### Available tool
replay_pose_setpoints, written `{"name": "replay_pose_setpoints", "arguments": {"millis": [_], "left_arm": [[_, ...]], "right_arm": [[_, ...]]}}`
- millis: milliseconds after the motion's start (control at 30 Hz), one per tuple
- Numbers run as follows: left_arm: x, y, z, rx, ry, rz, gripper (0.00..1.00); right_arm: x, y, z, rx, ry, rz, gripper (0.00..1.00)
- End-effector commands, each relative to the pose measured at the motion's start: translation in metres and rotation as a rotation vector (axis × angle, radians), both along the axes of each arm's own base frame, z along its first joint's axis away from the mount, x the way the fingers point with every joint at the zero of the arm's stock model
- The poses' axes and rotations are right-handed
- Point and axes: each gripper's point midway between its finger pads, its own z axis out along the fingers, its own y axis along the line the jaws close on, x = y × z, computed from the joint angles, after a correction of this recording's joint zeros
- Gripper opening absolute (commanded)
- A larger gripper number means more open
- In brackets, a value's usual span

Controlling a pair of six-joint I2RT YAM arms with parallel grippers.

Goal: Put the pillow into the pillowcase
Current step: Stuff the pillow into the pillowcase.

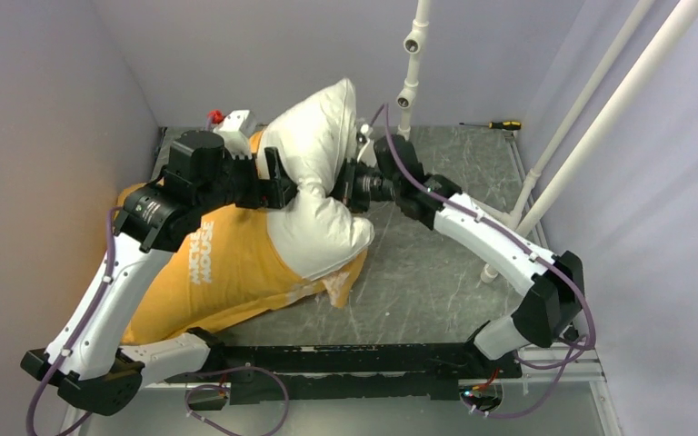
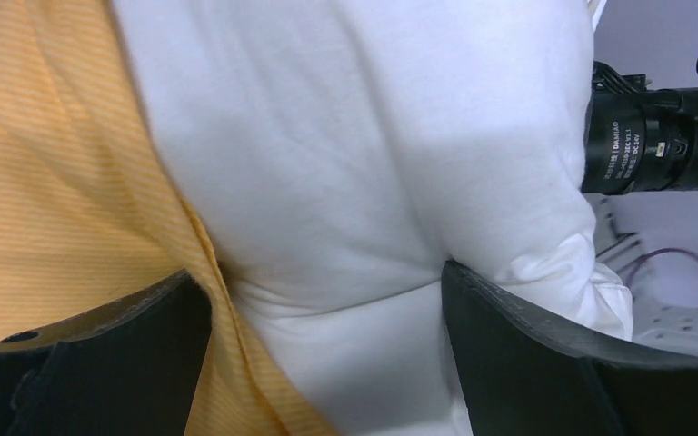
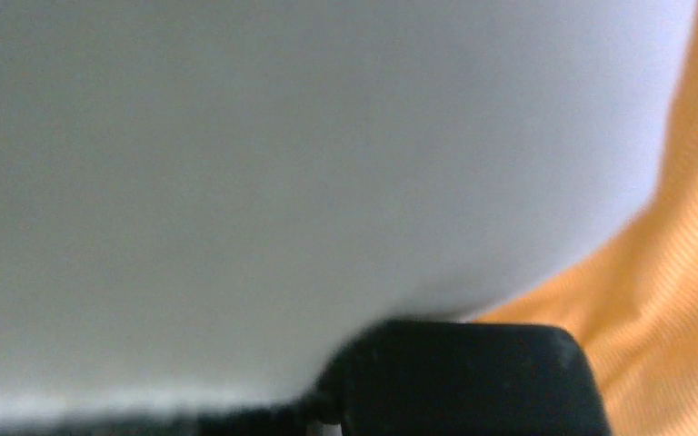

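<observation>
White pillow [image 1: 314,145] is seen folded at its middle, left of the table [image 1: 436,263] centre: upper half is stood up toward the back edge, lower half is laid flat toward the near edge. Orange-yellow pillowcase [image 1: 227,272] is spread over the left half of the table, with white "MICKEY MOUSE" lettering shown on top. The pillow's lower half is laid on the case's right part, and orange fabric is seen under its near end. Whether any of the pillow is inside the case cannot be told. Left gripper [image 1: 284,186] is pushed into the fold from the left, with its fingers [image 2: 118,354] spread wide. In the left wrist view the pillow bulge and the case's edge are framed between them, and the right-hand finger is dug into the white fabric. Right gripper [image 1: 342,191] is buried in the fold from the right, opposite the left one, with fingers pressed together. Whether fabric is pinched cannot be told, since the right wrist view is a blur of white and orange with one black finger at the bottom. A yellow-handled screwdriver is noted at the back edge toward the right, and white pipes [image 1: 409,64] at the back.
</observation>
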Motion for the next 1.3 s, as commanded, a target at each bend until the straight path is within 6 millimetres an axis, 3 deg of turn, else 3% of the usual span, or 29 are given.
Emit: {"name": "replay_pose_setpoints", "arguments": {"millis": [0,167,300,367,467,567,633,733,833,933,1033,1167,1267], "left_arm": [[0.002,-0.082,0.073,-0.339,-0.119,-0.313,0.93],[0.009,-0.109,0.136,-0.475,-0.200,-0.421,0.93],[0.008,-0.123,0.172,-0.567,-0.254,-0.503,0.94],[0.009,-0.125,0.179,-0.578,-0.261,-0.521,0.95],[0.017,-0.116,0.161,-0.496,-0.231,-0.438,0.96],[0.030,-0.081,0.130,-0.307,-0.222,-0.251,0.98],[0.032,-0.051,0.121,-0.180,-0.264,-0.146,0.99],[0.030,-0.008,0.135,-0.050,-0.375,-0.017,0.99],[0.020,0.005,0.166,-0.020,-0.499,-0.024,0.99],[0.012,0.000,0.201,-0.074,-0.603,-0.065,0.99],[0.008,-0.011,0.220,-0.113,-0.643,-0.122,0.99],[0.007,-0.024,0.221,-0.111,-0.642,-0.203,0.99],[0.021,-0.031,0.200,-0.054,-0.561,-0.216,0.99]], "right_arm": [[-0.012,0.005,0.194,0.271,-0.460,0.092,0.00],[-0.022,-0.004,0.279,0.309,-0.594,0.117,0.00],[-0.036,-0.001,0.301,0.379,-0.628,0.190,0.00],[-0.038,0.002,0.297,0.387,-0.632,0.203,0.00],[-0.026,0.007,0.274,0.335,-0.605,0.183,0.00],[-0.013,0.016,0.244,0.294,-0.574,0.179,0.00],[-0.007,0.023,0.229,0.295,-0.553,0.185,0.00],[0.001,0.030,0.217,0.290,-0.528,0.183,0.00],[0.005,0.031,0.213,0.290,-0.529,0.163,0.00],[0.008,0.032,0.212,0.296,-0.529,0.157,0.00],[0.011,0.036,0.206,0.290,-0.515,0.166,0.00],[0.013,0.037,0.200,0.286,-0.508,0.165,0.00],[0.016,0.037,0.197,0.290,-0.500,0.164,0.00]]}}
